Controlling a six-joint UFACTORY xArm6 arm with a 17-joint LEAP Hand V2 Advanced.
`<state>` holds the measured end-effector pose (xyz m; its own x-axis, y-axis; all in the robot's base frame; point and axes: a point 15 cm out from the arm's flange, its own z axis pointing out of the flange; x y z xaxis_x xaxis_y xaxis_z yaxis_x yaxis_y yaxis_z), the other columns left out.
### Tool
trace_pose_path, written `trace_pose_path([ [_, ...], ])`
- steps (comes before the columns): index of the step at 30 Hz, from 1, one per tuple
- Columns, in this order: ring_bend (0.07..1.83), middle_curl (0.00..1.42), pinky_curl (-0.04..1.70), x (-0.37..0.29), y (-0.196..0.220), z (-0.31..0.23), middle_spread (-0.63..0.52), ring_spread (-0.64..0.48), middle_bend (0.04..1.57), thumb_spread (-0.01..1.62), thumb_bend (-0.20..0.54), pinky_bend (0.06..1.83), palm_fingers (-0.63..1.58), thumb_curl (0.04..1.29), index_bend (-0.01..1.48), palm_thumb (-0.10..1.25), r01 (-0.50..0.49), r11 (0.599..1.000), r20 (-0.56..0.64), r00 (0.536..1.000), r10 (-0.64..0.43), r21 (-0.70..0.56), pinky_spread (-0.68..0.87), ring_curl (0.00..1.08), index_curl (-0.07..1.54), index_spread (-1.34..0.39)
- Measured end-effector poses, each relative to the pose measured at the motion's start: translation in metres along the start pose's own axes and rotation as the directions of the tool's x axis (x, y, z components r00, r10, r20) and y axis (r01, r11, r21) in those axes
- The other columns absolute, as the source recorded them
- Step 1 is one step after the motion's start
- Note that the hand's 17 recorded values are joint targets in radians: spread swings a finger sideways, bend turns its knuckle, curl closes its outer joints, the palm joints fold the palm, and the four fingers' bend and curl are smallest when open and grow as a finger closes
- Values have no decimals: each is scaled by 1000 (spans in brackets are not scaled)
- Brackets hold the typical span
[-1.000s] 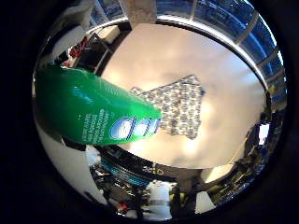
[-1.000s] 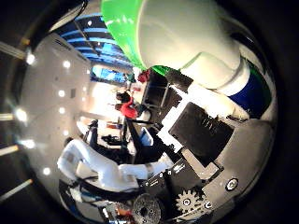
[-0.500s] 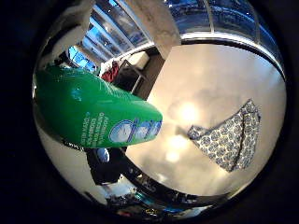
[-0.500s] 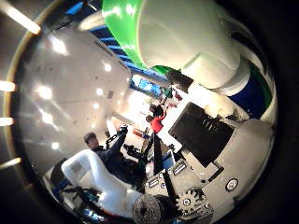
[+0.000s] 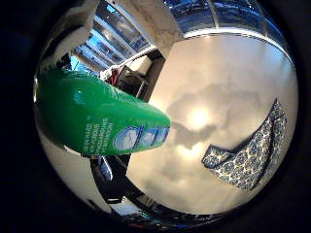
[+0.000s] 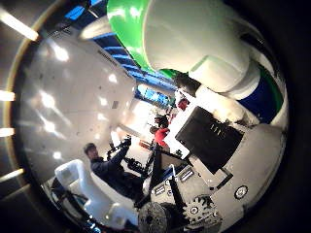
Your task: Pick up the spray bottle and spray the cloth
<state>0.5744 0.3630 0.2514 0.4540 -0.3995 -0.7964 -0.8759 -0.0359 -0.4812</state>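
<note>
Clearly, the green spray bottle is very close to the palm: in the little finger side view its body fills the left half of the frame, with a white and blue label facing the camera. In the thumb side view the white spray head of the same bottle takes the upper centre and upper right of the frame, with green plastic behind it and a blue part at the right edge. The hand shows there as white and black parts with a small gear in the lower right of the frame, pressed up against the bottle head, but I cannot tell if its fingers are curled round the bottle.

The cloth, blue and white with a small pattern, lies partly folded on the pale shiny table, at the right of the little finger side frame. It is well apart from the bottle, and the bottle does not touch the table.
</note>
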Motion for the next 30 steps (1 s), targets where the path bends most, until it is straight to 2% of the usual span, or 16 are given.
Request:
trace_pose_path([
  [8, 1325, 871, 1508, 36, -14, 9, -146, -240, 1320, 1101, -15, 1021, 1094, 569, 885, 1051, -2, 1000, -23, 1000, 2, -3, -113, 892, 1165, -351],
  [16, 1304, 827, 1299, 52, -9, 7, -148, -211, 1237, 1114, -18, 983, 1125, 505, 791, 1026, -9, 1000, -43, 999, 8, -19, -165, 785, 1135, -359],
  [23, 1197, 720, 993, 60, -4, 5, -140, -198, 1084, 1107, -18, 941, 1116, 459, 563, 979, -3, 999, -56, 998, 0, -42, -328, 636, 1045, -397],
  [25, 1186, 705, 954, 62, -3, 3, -141, -195, 1050, 1107, -18, 939, 1103, 452, 512, 973, 4, 999, -62, 998, -8, -51, -359, 619, 1032, -405],
  [26, 1150, 689, 924, 62, -3, 2, -149, -194, 1004, 1106, -21, 942, 1032, 448, 452, 966, 7, 999, -64, 998, -10, -54, -393, 600, 1016, -412],
  [30, 1051, 641, 806, 65, -2, -2, -163, -210, 868, 1094, -18, 925, 1012, 427, 258, 941, 12, 998, -71, 997, -17, -61, -489, 535, 962, -435],
])
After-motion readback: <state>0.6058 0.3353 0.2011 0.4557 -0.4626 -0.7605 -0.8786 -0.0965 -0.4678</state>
